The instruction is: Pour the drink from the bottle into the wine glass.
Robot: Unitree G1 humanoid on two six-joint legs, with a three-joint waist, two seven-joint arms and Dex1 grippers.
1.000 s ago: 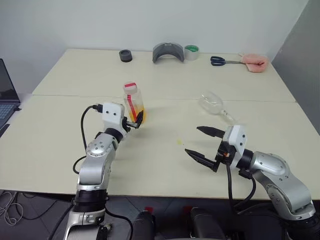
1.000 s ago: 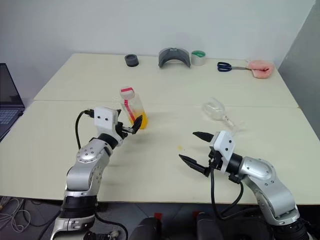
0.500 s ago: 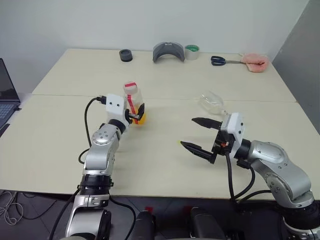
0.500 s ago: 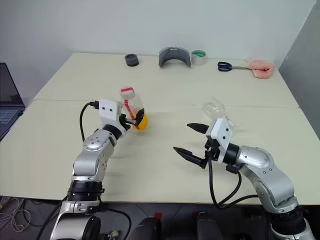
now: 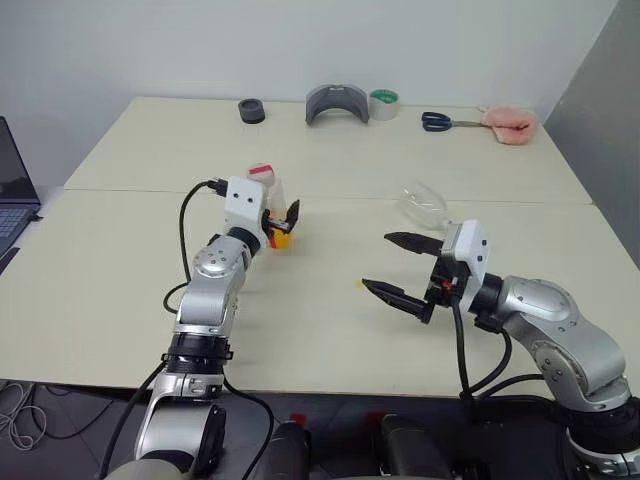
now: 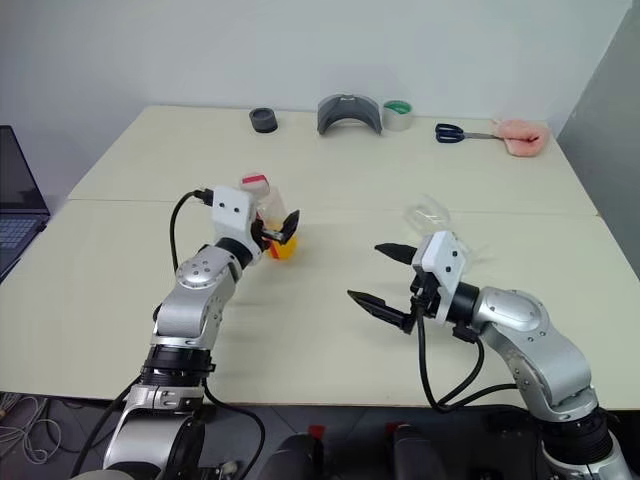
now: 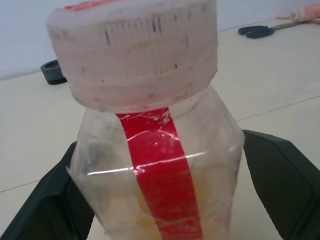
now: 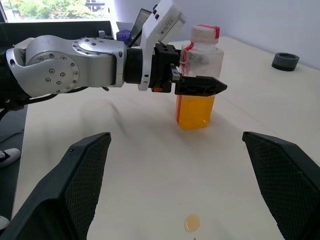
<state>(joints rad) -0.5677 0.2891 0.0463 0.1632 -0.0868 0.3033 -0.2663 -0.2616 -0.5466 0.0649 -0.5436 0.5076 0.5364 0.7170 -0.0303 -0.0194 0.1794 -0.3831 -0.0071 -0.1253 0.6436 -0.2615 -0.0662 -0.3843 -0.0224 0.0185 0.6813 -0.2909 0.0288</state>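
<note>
The bottle (image 5: 268, 200) stands upright on the table, clear with a red label strip and a white-and-red cap (image 7: 135, 45). The orange drink (image 8: 195, 110) fills its lower part. My left gripper (image 5: 280, 220) is open and reaches level around the bottle, one black finger (image 7: 280, 175) on each side of its body. The wine glass (image 5: 423, 206) lies on its side to the right, its stem pointing toward my right arm. My right gripper (image 5: 377, 262) hovers open and empty in front of the glass, apart from it.
A small orange drop (image 8: 192, 222) lies on the table (image 5: 120, 280) between the arms. Along the far edge sit a black ring (image 5: 251, 110), a grey curved piece (image 5: 337, 103), green tape (image 5: 383, 103), scissors (image 5: 440, 122) and a pink object (image 5: 510, 125). A laptop (image 5: 10, 190) is at far left.
My left arm has reached forward, bringing its open fingers from in front of the bottle to either side of it. My right gripper rose slightly, then held still.
</note>
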